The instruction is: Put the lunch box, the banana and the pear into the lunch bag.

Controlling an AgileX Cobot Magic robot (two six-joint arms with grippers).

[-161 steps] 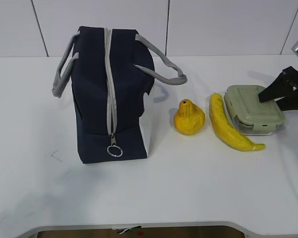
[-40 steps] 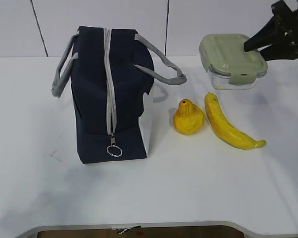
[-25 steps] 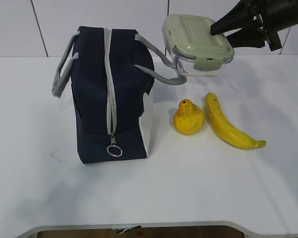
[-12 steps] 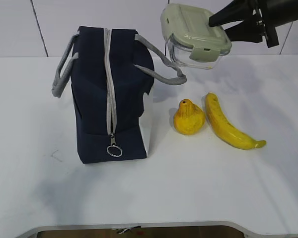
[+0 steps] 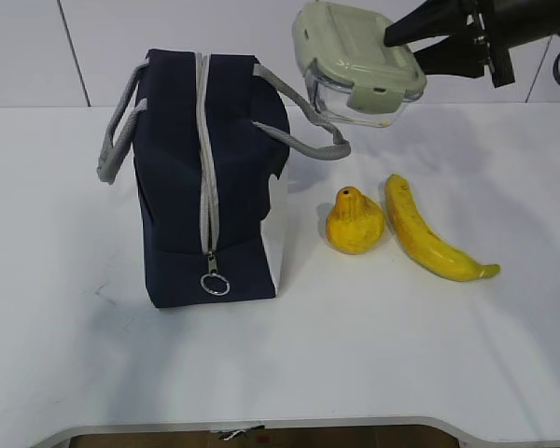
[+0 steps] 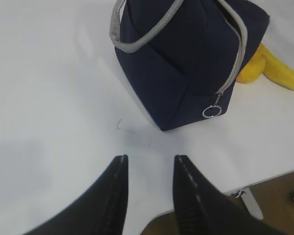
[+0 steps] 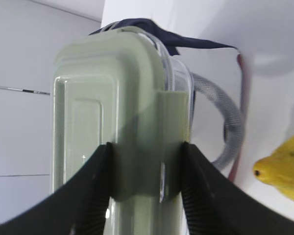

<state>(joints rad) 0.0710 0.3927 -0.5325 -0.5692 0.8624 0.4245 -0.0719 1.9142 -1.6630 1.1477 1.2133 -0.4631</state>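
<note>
Gripping the lunch box [image 5: 357,62] by one short end, the right claw [image 5: 403,45] holds it in the air, tilted, above and just to the right of the lunch bag [image 5: 208,177]. In the right wrist view the two dark fingers [image 7: 86,196] press on either side of the box's pale green lid clip, with the clear base showing behind the lid.

The lunch bag stands upright on the white tabletop [image 5: 373,345], its grey zipper running down the near face to a metal ring pull [image 5: 215,283] (the zipper looks closed along the part that shows). One grey handle [image 5: 303,121] droops toward the right, under the lifted box.

The pear [image 5: 355,221] sits on the tabletop near the bag's right side, and the banana [image 5: 430,239] lies just beside it, further right.

The left claw [image 6: 149,169] hovers over bare tabletop in front of the bag, its fingers parted with nothing between them.
</note>
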